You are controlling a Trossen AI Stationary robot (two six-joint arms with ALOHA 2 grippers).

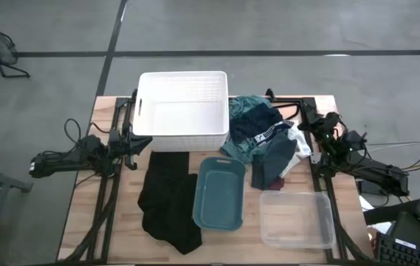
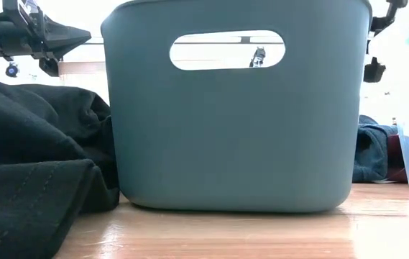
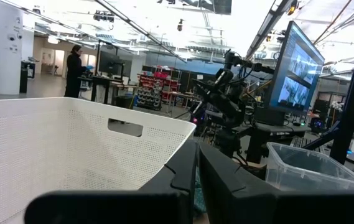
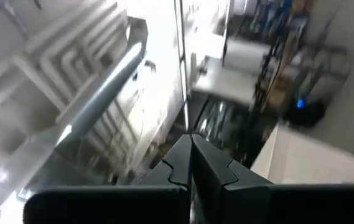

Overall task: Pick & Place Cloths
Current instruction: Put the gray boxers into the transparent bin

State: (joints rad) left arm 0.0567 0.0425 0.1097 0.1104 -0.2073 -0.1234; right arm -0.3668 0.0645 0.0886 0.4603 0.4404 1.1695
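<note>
**Both claws pinched shut, cloths lying on the bench**

High view: black cloth (image 1: 169, 199) lies long-axis front-to-back left of the teal bin (image 1: 220, 192); mixed pile (image 1: 265, 140) sits right of the white basket (image 1: 183, 112), lettering unreadable.

Low view: the bin and black cloth up close.

Left wrist view: left claw (image 3: 196, 163) is empty.

Right wrist view: right claw (image 4: 191, 155) is too.

Even overhead light falls on the table (image 1: 121, 222); backlight washes out the low view; the right wrist view is blurred.
</note>
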